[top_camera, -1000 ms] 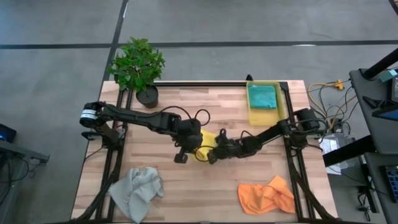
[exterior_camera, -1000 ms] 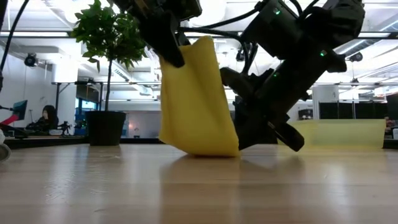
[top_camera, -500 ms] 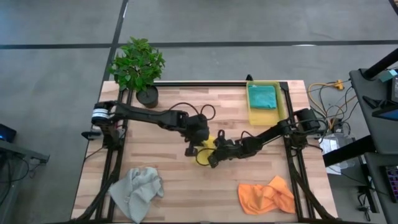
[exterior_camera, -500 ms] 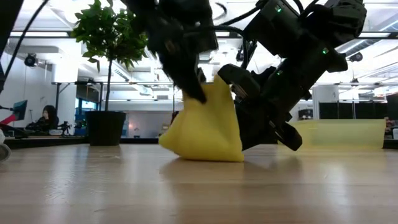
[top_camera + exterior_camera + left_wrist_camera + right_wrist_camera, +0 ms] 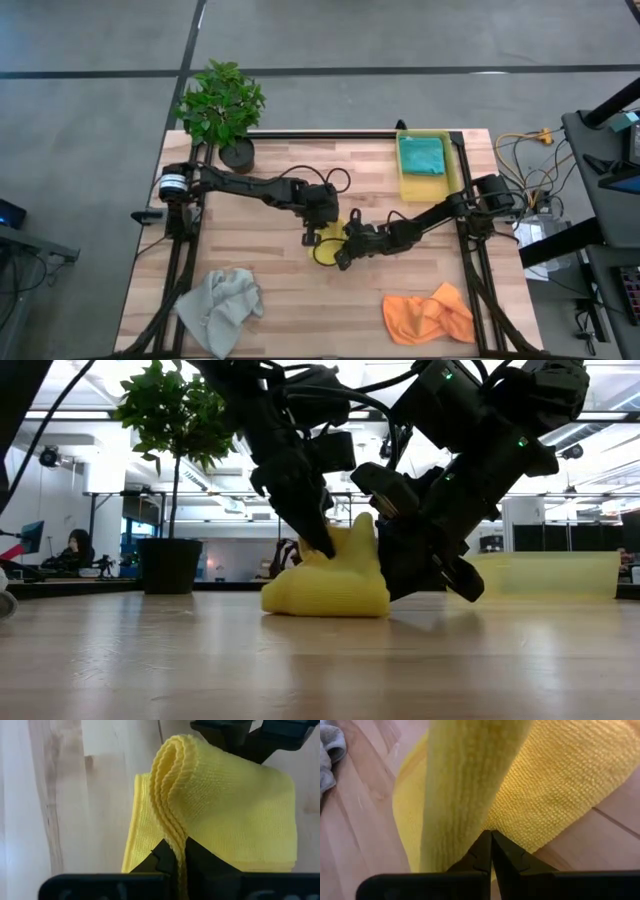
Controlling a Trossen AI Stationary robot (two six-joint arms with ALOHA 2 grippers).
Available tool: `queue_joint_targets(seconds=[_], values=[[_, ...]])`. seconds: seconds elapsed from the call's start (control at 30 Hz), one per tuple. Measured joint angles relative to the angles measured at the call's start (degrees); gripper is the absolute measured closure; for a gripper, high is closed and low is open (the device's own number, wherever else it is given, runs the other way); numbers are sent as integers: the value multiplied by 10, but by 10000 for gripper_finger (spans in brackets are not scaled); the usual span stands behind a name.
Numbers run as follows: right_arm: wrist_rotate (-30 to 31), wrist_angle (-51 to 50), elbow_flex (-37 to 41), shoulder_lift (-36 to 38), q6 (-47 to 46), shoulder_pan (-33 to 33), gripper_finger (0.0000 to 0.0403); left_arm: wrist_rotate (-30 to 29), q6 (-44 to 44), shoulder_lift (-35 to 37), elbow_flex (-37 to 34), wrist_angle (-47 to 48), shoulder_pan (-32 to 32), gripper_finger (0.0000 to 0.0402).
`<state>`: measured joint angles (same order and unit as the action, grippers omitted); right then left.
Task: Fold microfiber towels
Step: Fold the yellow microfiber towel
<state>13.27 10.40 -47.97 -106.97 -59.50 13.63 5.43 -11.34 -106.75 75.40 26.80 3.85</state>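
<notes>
Left gripper (image 5: 318, 228) and right gripper (image 5: 345, 250) both pinched on the yellow towel (image 5: 330, 240), bunched at table (image 5: 270, 290) centre, mostly hidden under arms. Grey towel (image 5: 222, 308) at 7 o'clock, orange towel (image 5: 428, 315) at 5, teal towel (image 5: 422, 155) in bin (image 5: 406, 185) at 1.

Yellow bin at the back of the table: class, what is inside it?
In the yellow bin lies a folded teal towel, filling its rear part; the front part shows bare yellow floor. Anything beneath the towel is covered and cannot be seen.
</notes>
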Motion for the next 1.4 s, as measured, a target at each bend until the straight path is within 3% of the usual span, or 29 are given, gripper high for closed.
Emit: queue_joint_targets(seconds=[0.5,0.73,0.87,1.17,1.27,1.4], values=[[-4,2,0,0,2,0,394,-16,-17,-42,0,-29,1,402],[-4,2,0,0,2,0,394,-52,-29,-47,0,-28,4,397],[-4,2,0,0,2,0,394,-61,-27,-47,4,-20,14,352],[-4,1,0,-1,2,0,394,-64,-26,-26,16,29,25,183],[-2,-3,-1,0,2,0,394,-64,-26,-2,13,44,26,158],[0,-15,-1,7,7,0,394,-63,-24,28,11,56,25,154]])
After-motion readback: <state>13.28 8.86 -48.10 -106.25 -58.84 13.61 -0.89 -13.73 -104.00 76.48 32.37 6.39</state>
